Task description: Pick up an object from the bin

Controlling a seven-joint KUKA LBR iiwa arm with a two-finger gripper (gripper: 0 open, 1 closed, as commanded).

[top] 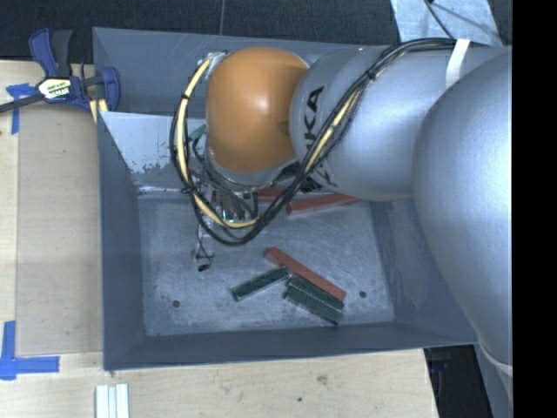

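1. Progress: as far as the view shows, nothing has been lifted out yet. All the loose things lie flat on the floor of the bin (122, 259), so the whole pick looks to be ahead.
2. The pincer (222, 207) sits low in the back left part of the bin. It is tucked under the orange cover (252, 107) of the arm (392, 120), with yellow and black cables (187, 129) looped around it. I cannot tell whether it is spread or pressed together, and nothing can be seen pinched in it.
3. Nearest to it is a reddish strip (322, 203) at the back of the bin, partly hidden beneath the arm.
4. Toward the front, apart from the pincer, lies a small cluster:
   - a red-brown strip (300, 271);
   - a dark green strip (259, 283) to its left;
   - a second dark green strip (313, 300) just in front of the red-brown one.
5. All four are thin, flat and narrow. Lying flush on the floor, they will likely be awkward to grip.
6. Which one is meant cannot be judged yet.
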